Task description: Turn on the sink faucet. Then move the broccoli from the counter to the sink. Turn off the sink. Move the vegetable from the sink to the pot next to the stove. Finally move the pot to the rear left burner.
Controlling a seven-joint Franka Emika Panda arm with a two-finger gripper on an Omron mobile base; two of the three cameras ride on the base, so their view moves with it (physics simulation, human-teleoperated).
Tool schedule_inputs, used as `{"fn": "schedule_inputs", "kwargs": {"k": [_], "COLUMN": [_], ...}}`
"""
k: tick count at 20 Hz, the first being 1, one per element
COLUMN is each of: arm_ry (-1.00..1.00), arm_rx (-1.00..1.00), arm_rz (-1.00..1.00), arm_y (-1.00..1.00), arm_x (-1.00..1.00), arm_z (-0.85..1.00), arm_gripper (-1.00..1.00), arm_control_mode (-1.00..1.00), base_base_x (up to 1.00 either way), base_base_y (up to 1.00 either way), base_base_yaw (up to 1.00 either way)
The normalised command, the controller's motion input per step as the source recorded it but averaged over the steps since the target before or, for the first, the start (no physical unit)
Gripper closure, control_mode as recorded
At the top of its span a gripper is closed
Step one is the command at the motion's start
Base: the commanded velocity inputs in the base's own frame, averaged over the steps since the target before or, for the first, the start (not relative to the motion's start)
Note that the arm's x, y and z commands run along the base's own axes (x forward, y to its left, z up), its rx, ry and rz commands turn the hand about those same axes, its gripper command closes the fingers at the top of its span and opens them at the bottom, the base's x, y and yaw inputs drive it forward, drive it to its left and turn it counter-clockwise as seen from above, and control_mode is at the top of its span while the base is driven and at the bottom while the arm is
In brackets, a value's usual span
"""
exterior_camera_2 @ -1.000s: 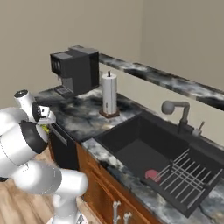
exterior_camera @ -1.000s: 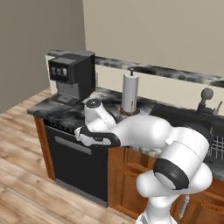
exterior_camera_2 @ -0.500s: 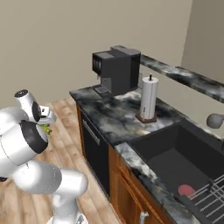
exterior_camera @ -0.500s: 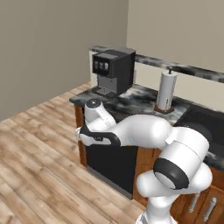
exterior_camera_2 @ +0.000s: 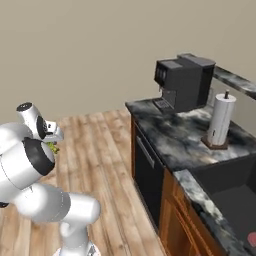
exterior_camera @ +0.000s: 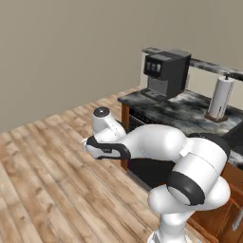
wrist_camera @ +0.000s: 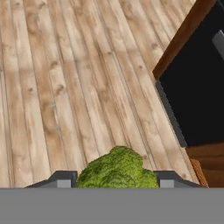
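Note:
The broccoli (wrist_camera: pixel 116 167), a bushy green head, sits between my gripper's (wrist_camera: pixel 116 180) two dark fingertips (wrist_camera: pixel 61 179), which are shut on it above the wooden floor. In the right base view a bit of the green broccoli (exterior_camera_2: pixel 51 148) peeks out at the hand (exterior_camera_2: pixel 50 135), held close to the robot's body and well left of the counter. From the left base view the arm is folded, with the hand (exterior_camera: pixel 97 147) out over the floor. The dark sink basin (exterior_camera_2: pixel 232 192) lies at the far right of the counter.
A black coffee machine (exterior_camera_2: pixel 182 82) and a paper towel roll (exterior_camera_2: pixel 219 120) stand on the marbled counter (exterior_camera_2: pixel 175 135). A black dishwasher front (wrist_camera: pixel 197 83) lies to the hand's right. Open wooden floor (exterior_camera: pixel 42 180) spreads to the left.
The whole picture has shifted: the base has turned left, so counter, coffee machine and sink slid right in both views. The gripper still holds the broccoli, folded close to the body.

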Motion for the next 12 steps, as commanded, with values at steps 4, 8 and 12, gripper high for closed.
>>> {"fn": "schedule_inputs", "kwargs": {"k": [4, 8, 12], "arm_ry": [0.00, 0.00, 0.00], "arm_rx": [0.00, 0.00, 0.00], "arm_rz": [0.00, 0.00, 0.00], "arm_y": [0.00, 0.00, 0.00], "arm_x": [0.00, 0.00, 0.00], "arm_z": [0.00, 0.00, 0.00], "arm_gripper": [1.00, 1.00, 1.00], "arm_control_mode": [1.00, 1.00, 1.00], "base_base_x": [-0.09, -0.10, -0.10], "base_base_y": [0.52, 0.51, 0.50], "base_base_yaw": [0.39, 0.39, 0.39]}}
